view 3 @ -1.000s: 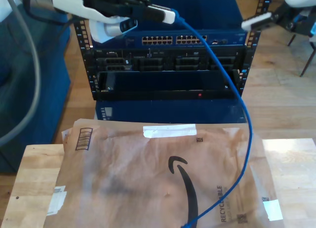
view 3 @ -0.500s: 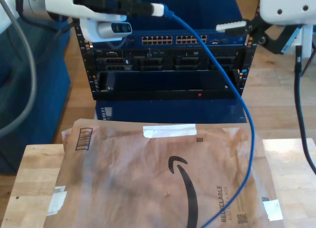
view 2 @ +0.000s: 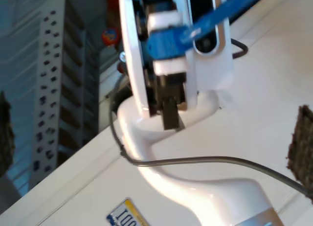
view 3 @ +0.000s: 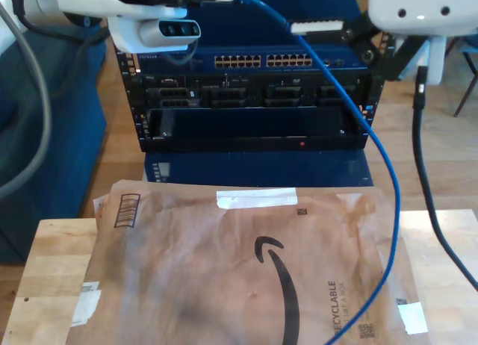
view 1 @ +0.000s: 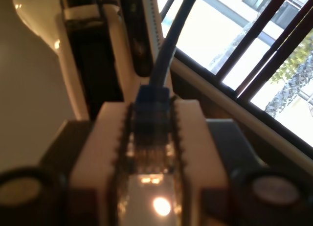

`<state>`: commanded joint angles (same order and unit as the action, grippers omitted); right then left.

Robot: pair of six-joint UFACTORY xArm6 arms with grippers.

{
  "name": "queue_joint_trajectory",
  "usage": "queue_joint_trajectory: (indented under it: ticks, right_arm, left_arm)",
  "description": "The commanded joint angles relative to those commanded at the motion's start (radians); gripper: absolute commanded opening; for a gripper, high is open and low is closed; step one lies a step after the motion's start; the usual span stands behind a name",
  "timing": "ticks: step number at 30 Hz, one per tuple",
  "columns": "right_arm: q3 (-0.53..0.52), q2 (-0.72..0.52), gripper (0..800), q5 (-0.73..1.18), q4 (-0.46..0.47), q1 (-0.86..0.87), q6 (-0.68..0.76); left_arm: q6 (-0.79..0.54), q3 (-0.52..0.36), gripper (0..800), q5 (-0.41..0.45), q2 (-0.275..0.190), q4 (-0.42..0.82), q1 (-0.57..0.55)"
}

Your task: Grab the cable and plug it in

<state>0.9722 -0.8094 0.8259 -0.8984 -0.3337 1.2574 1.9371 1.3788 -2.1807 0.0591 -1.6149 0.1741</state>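
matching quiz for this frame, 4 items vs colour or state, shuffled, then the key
Items:
1. cable
2. paper mailer
3. my first gripper
4. network switch ports

States:
A. brown, lying on the wooden table
B. shut on the plug end
C. bright blue, hanging down past the rack
D. a row of sockets on the rack's front

Pairs: 1-C, 2-A, 3-B, 4-D

Crinkled matt brown paper mailer on a pale wood table.
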Motion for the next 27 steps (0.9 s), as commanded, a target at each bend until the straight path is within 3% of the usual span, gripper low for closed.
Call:
queue_joint_trajectory:
  ticks: [14, 27]
  right_arm:
    - [-0.092, 0.006, 798, -0.247, 0.002, -0.115, -0.014]
    - [-0.103, 0.044, 777, -0.279, 0.002, -0.14, -0.068]
  left_arm:
    - [0.054, -0.015, 2, -0.003, 0.025, -0.044, 0.018]
    - [0.055, -0.02, 2, -0.005, 0.025, -0.044, 0.018]
